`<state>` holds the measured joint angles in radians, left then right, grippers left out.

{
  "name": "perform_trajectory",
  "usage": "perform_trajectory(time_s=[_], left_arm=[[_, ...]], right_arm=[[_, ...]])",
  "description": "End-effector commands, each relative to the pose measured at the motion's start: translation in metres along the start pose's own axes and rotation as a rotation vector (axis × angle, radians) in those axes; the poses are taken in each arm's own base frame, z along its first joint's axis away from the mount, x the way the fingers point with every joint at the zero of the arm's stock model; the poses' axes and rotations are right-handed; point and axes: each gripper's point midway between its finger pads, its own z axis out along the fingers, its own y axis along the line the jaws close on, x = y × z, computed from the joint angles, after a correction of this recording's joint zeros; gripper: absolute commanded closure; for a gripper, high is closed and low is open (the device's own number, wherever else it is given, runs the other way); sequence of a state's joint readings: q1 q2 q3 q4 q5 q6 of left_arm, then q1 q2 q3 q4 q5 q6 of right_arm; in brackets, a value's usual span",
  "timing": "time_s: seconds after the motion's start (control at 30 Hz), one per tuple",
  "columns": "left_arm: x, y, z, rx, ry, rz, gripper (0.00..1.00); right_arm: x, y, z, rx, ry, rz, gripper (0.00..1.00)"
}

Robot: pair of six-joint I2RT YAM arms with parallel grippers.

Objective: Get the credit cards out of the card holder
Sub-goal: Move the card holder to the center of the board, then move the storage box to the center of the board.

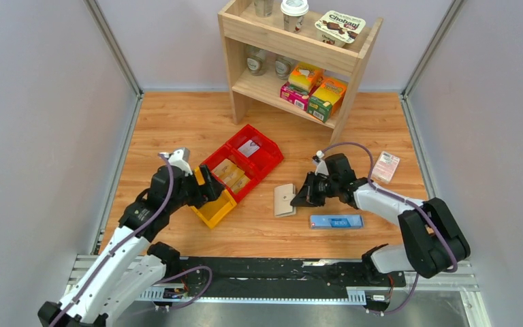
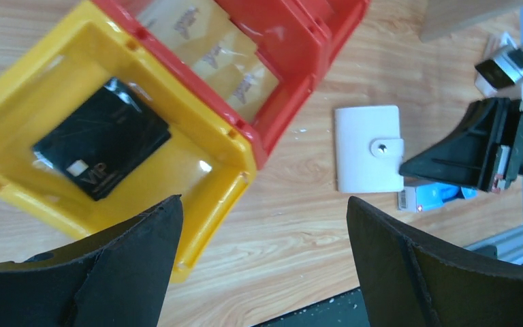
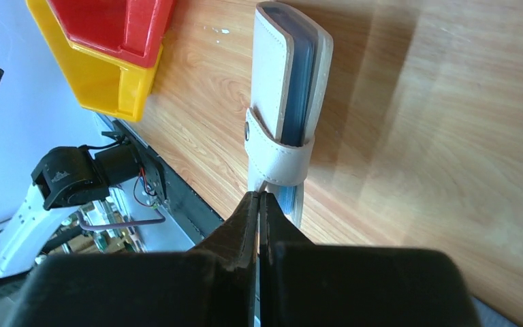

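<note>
- The right hand [image 3: 259, 197] is pressed fully together, its two black fingers [image 3: 242, 218] meeting with no gap between them.
- The card holder [image 3: 286, 102] lies on the bench [image 1: 177, 122] directly ahead of that hand's tips. It is folded closed, with pale blue lining showing between its cream covers.
- Its snap strap [image 3: 276, 153] wraps over the open edge and faces the right hand. The fingertips touch the strap end, though from the wrist view I cannot tell if any of it is pinched between them.
- A long narrow blue box [image 1: 336, 221] lies on the bench just beside the right hand, on the side nearer the arm bases.
- A small pink-white packet [image 1: 385, 167] lies behind the right hand, well apart from the card holder.
- The left hand [image 2: 264, 204] is spread wide and holds nothing.
- It hangs over the near corner of a yellow bin [image 2: 231, 146].
- Under and ahead of the left hand, a black card marked VIP [image 2: 102, 146] lies flat in the yellow bin.
- Red bins [image 1: 245, 160] sit beyond the yellow one, touching it, and one of them holds gold-tan cards.
- The card holder is off to the side of the left hand's open fingers, apart from the bins.
- A wooden shelf [image 1: 299, 54] stands far ahead of both hands.
</note>
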<state>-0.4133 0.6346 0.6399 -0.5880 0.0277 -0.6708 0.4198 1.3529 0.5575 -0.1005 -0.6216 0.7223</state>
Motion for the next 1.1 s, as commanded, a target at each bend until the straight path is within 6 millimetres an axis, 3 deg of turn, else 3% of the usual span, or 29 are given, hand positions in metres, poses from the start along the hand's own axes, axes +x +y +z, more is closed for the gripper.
perform_trajectory(time_s=[0.0,0.3,0.47,0.6,0.63,0.73,0.9,1.07], left_arm=[[-0.003,-0.030,0.012,0.054,-0.015,-0.006,0.04],[0.035,-0.074,0.046,0.082,0.081,0.079,0.05],[0.053,-0.088,0.067,0.071,0.144,0.144,0.05],[0.064,-0.098,0.086,0.075,0.185,0.198,0.05],[0.065,-0.101,0.090,0.077,0.191,0.206,0.05],[0.080,-0.102,0.107,0.073,0.250,0.243,0.05],[0.098,-0.097,0.130,0.042,0.314,0.283,0.05],[0.092,-0.084,0.146,-0.041,0.311,0.396,0.06]], right_arm=[[0.001,0.009,0.006,0.024,0.053,-0.063,1.00],[0.010,-0.014,-0.002,0.206,0.129,-0.117,0.89],[-0.005,-0.006,-0.017,0.234,0.042,-0.191,0.58],[-0.026,-0.004,-0.035,0.303,-0.070,-0.276,0.27],[-0.030,-0.004,-0.038,0.317,-0.088,-0.291,0.15],[-0.038,-0.003,-0.048,0.346,-0.143,-0.317,0.02],[-0.044,-0.006,-0.057,0.375,-0.205,-0.336,0.00],[-0.047,-0.004,-0.059,0.377,-0.223,-0.352,0.00]])
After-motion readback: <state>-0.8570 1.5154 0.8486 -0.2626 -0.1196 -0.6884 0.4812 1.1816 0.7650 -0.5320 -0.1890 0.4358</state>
